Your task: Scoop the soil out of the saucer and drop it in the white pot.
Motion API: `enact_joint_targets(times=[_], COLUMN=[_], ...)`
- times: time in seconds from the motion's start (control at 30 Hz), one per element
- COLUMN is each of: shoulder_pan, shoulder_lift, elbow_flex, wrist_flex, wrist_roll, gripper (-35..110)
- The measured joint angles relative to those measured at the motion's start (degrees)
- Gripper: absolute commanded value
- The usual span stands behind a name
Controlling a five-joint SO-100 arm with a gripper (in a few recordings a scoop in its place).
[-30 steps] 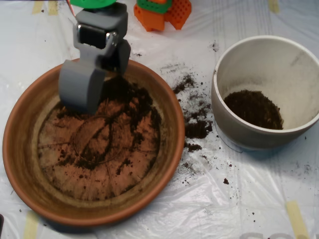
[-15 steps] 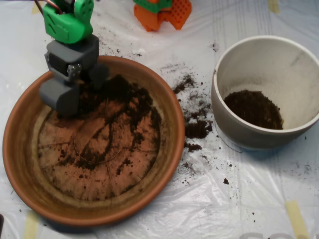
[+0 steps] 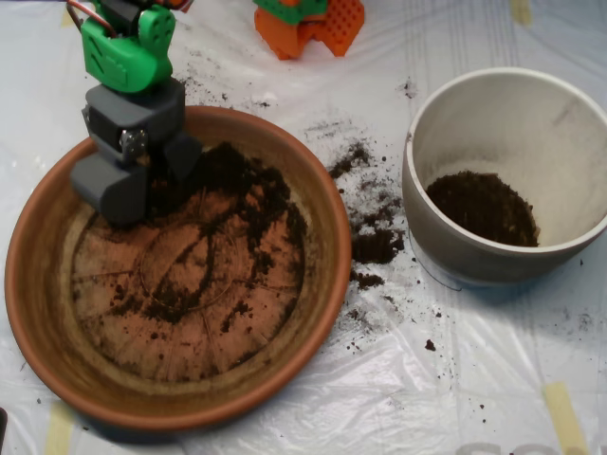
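One arm reaches in from the top left, its green joint housing (image 3: pixel 128 47) leaning over the far rim of the saucer (image 3: pixel 43 313). Below it the grey scoop (image 3: pixel 128 185) points down into the dish at its upper-left inside edge, its long axis running roughly from the top of the picture toward the bottom. The shells are partly open, their lower end on or just above the clay. Just to the right of the scoop lies the soil (image 3: pixel 251 194), a dark crumbly patch spread across the upper middle of the saucer, with thinner smears toward the centre. More crumbs are scattered on the plastic sheet (image 3: pixel 455 379) between the saucer and the white pot (image 3: pixel 446 256), which holds a dark heap of earth (image 3: pixel 482 207).
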State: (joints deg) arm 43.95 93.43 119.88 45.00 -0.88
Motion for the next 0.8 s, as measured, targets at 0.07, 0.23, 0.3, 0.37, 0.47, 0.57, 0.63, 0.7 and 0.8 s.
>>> enact_joint_targets(times=[0.07,0.23,0.3,0.37,0.47,0.57,0.63,0.7,0.8], shoulder_pan=[-0.53,-1.41,-1.67,-1.67,-1.76,-2.20,-2.55,-3.25,-4.31], shoulder_lift=[-2.29,-10.99,-16.17,-19.95,-22.24,-20.21,-18.11,-15.38,-11.34], elbow_flex=[-2.02,-11.60,-18.28,-24.70,-28.65,-25.66,-22.50,-18.72,-13.18], wrist_flex=[1.23,6.94,11.07,15.29,16.70,14.59,13.01,11.78,10.20], wrist_roll=[-0.44,-3.08,-4.48,-5.27,-5.71,-5.71,-5.89,-5.89,-5.89], gripper=[23,25,22,20,18,18,17,15,11])
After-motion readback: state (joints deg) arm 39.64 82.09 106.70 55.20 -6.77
